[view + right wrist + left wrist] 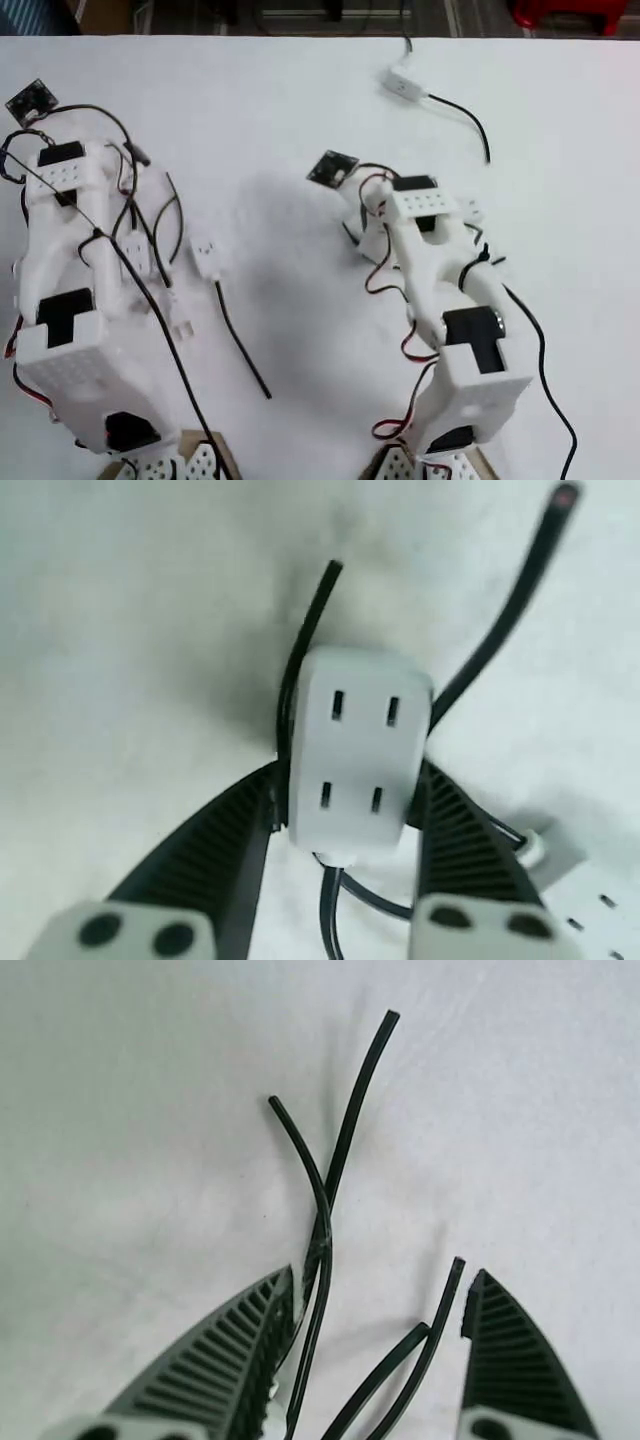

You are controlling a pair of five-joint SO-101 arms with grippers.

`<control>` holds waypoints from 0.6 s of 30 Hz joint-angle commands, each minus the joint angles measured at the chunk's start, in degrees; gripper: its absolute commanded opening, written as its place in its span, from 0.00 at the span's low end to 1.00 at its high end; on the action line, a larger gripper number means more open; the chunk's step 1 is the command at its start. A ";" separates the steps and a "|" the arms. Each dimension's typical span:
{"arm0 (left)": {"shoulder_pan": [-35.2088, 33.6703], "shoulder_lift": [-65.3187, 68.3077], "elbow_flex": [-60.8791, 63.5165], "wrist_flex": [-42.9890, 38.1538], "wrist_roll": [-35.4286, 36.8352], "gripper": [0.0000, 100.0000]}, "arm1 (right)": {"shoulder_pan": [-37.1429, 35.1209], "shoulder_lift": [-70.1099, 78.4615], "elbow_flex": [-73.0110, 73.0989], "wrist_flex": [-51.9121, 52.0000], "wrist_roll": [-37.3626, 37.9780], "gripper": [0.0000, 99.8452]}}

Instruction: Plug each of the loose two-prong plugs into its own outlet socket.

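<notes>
From the high view, a corded white plug (205, 255) lay on the bench (300, 120) between the two arms. In the left wrist view, the left pincer (382, 1290) stood open astride black cables (325, 1210). In the right wrist view, the right pincer (350, 780) clamped a white outlet block (358, 720).

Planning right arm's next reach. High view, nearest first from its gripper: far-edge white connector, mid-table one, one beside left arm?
1. Far-edge white connector, beyond right arm.
2. Mid-table white connector, between arms.
3. White connector beside left arm.
</notes>
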 commanded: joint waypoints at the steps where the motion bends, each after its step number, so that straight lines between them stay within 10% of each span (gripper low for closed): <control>1: 0.57 -0.31 -0.26 -1.14 0.35 0.28 | 1.98 -7.16 -8.26 7.43 -1.85 0.13; 10: 0.57 -0.31 -0.26 -1.14 0.35 0.28 | 3.03 -12.26 -22.24 24.57 -9.32 0.13; 18: 0.57 -0.31 -0.26 -1.14 0.35 0.28 | -3.65 -8.92 -23.47 25.45 -37.19 0.13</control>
